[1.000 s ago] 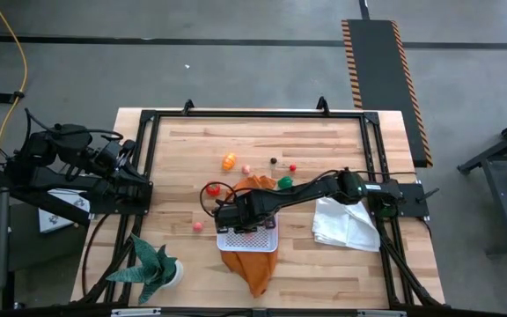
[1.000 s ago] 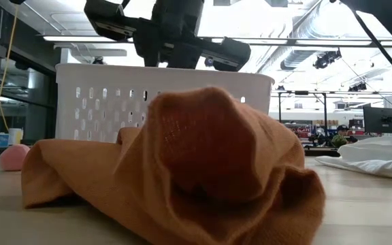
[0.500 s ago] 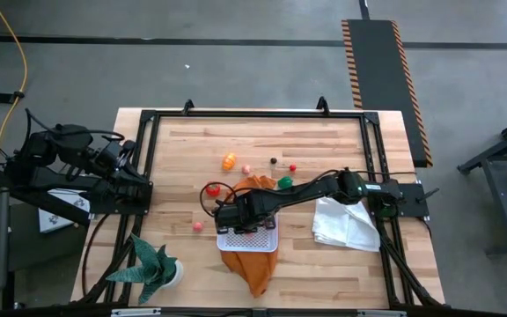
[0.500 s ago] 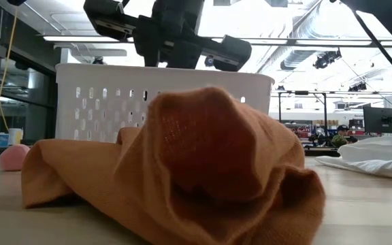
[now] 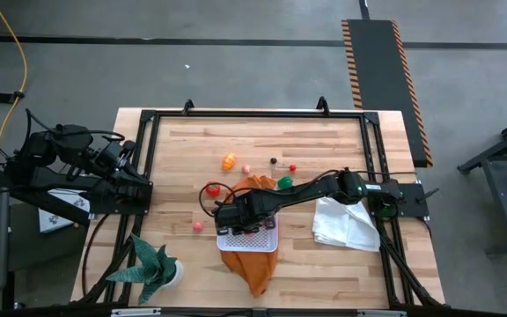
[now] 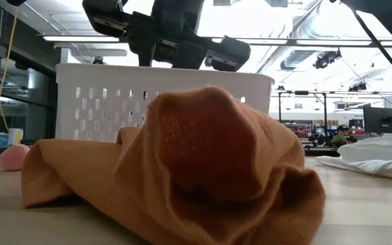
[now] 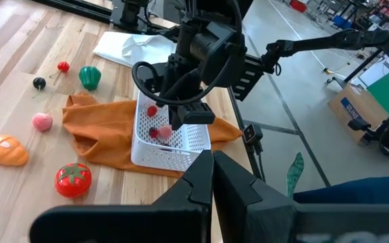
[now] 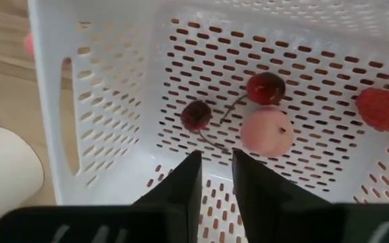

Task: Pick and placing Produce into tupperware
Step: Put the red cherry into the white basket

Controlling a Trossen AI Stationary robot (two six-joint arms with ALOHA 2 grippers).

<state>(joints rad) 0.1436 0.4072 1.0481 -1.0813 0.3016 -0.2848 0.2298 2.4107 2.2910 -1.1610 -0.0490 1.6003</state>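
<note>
**Right gripper lets go over the basket**

Since a second ago almost nothing on the table has shifted; the change is at the right gripper (image 8: 215,177), whose fingers have begun to part above the white basket (image 5: 267,243), with nothing held between them. The right wrist view shows a narrow gap between the two dark fingers, and beyond it a pair of dark red cherries (image 8: 265,88) with separate stems, a pink peach (image 8: 266,132) and a red berry (image 8: 382,108) lying on the perforated floor. The basket itself sits on the orange cloth (image 5: 253,271).

The left gripper (image 7: 211,177) waits closed at the table's left edge, well apart from everything.

What remains lies on the far side of the basket from the low camera: the tomato (image 5: 212,190) just beside the cloth, the orange piece (image 5: 229,161), a small pink fruit (image 5: 246,169), a dark ball (image 5: 273,161), a small red ball (image 5: 292,166) and the green pepper (image 5: 284,183). A pink piece (image 5: 198,225) sits near the basket's left side.

The right arm is plainly the nearer one. My guess is that it must rise clear of the basket's wall first, then reach the tomato or pepper, both close. Open wood surrounds the loose pieces; the cloth's folds beside the pepper could snag a finger.
</note>
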